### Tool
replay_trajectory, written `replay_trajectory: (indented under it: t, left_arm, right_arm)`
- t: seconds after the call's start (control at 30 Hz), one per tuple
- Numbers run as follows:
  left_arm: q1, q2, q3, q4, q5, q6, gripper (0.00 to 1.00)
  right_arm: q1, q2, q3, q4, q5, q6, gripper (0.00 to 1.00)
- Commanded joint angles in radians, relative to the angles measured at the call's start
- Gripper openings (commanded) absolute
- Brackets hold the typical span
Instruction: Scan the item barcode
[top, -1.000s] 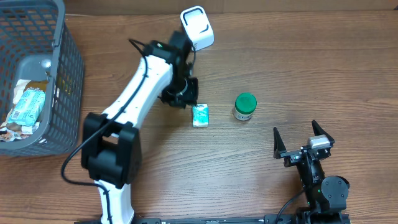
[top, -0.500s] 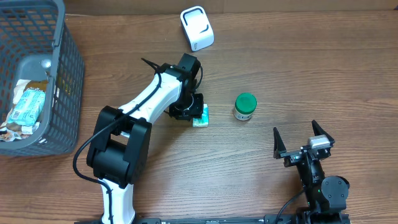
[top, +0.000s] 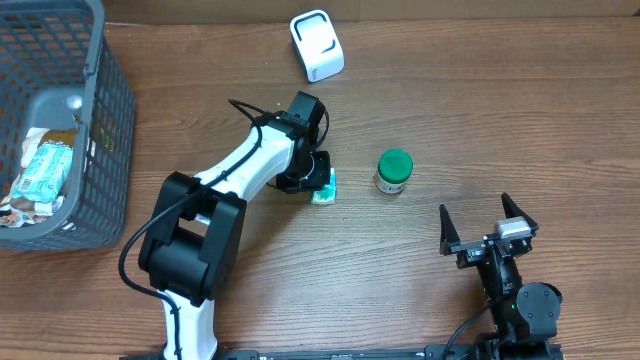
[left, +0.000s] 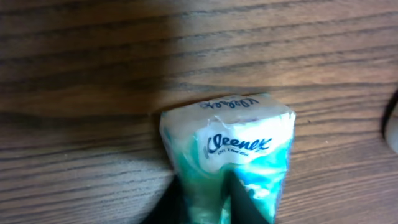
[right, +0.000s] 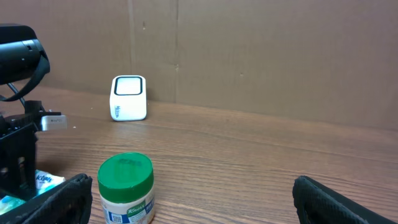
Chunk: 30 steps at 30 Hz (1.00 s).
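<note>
The Kleenex pack (top: 324, 187) lies on the wooden table (top: 480, 110) near the centre of the overhead frame, and in the left wrist view its lower end is pinched between the two dark fingers (left: 247, 200) of the left gripper (top: 314, 181). Just to its right stands a green-lidded jar (top: 394, 171), with the white scanner (top: 317, 45) at top centre. A grey basket (top: 104, 130) fills the upper left, and the right gripper (top: 487, 226) sits at lower right, jaws spread wide and empty.
</note>
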Motion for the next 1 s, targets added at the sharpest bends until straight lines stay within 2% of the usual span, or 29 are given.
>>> replay_trajectory:
  t: [0.0, 0.13, 0.2, 0.43, 0.57, 0.73, 0.97]
  left_arm:
    - [-0.013, 0.013, -0.031, -0.005, -0.021, 0.014, 0.04]
    - [-0.002, -0.002, 0.038, -0.063, -0.029, 0.066, 0.04]
    - [-0.002, -0.008, 0.095, -0.137, -0.09, 0.067, 0.04]
    - [-0.087, -0.011, 0.246, -0.357, -0.478, 0.069, 0.04]
    - [-0.174, -0.011, 0.238, -0.391, -0.697, 0.042, 0.04]
    - [-0.272, -0.011, 0.211, -0.394, -0.889, 0.038, 0.04]
    - [-0.373, -0.011, 0.119, -0.38, -1.078, -0.053, 0.04]
  right_arm:
    - [0.004, -0.007, -0.011, 0.002, -0.005, -0.005, 1.0]
    - [0.004, -0.007, -0.011, 0.002, -0.006, -0.005, 1.0]
    - [0.004, -0.007, -0.011, 0.002, -0.006, -0.005, 1.0]
    - [0.004, -0.007, -0.011, 0.002, -0.006, -0.005, 1.0]
    - [0.004, -0.007, -0.011, 0.002, -0.006, -0.005, 1.0]
    - [0.004, -0.007, -0.011, 0.002, -0.005, -0.005, 1.0]
    - [0.004, -0.007, -0.011, 0.002, -0.006, -0.005, 1.0]
